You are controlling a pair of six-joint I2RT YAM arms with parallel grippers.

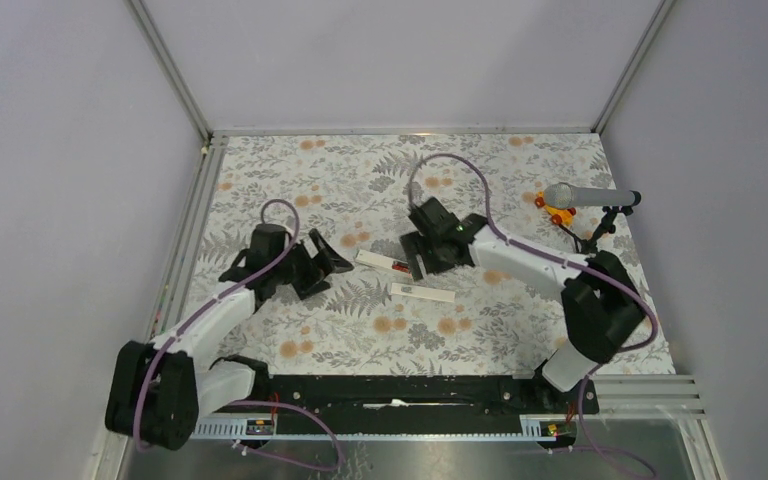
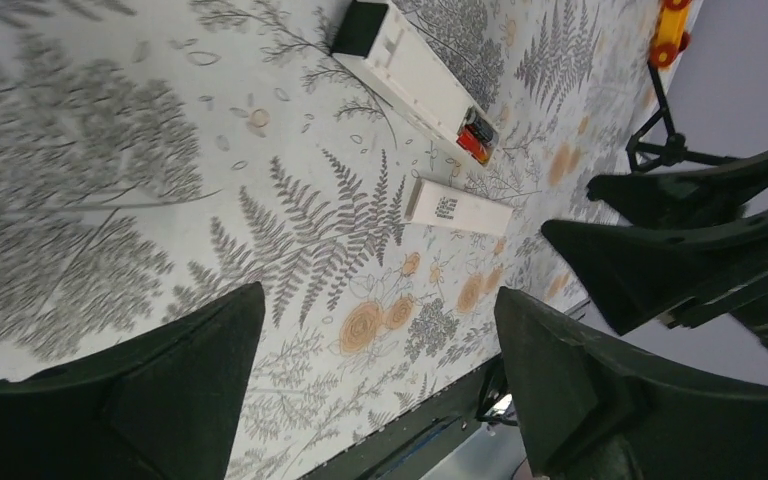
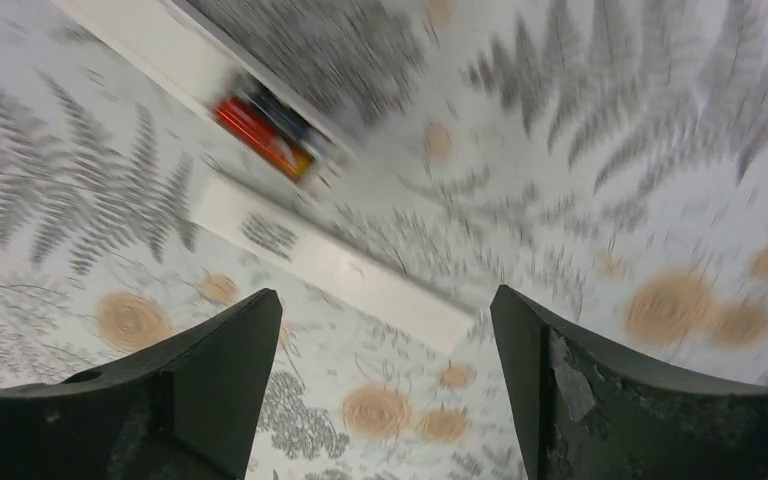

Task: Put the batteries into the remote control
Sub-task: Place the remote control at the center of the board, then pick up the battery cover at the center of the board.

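Observation:
The remote control (image 1: 375, 260) is a white bar lying mid-table; its dark end shows in the left wrist view (image 2: 358, 28). The red-and-black batteries (image 1: 399, 267) sit in its open end, also seen in the left wrist view (image 2: 476, 137) and, blurred, in the right wrist view (image 3: 265, 130). The flat white cover strip (image 1: 423, 292) lies just in front of the remote, apart from it. My left gripper (image 1: 332, 270) is open and empty, left of the remote. My right gripper (image 1: 416, 258) is open and empty, just above the batteries' end and over the strip (image 3: 330, 265).
A grey microphone (image 1: 585, 195) on a black stand (image 2: 665, 140) stands at the back right with an orange-and-yellow toy piece (image 1: 557, 211) beside it. The floral mat (image 1: 360, 330) covers the table. A black rail (image 1: 390, 390) runs along the near edge.

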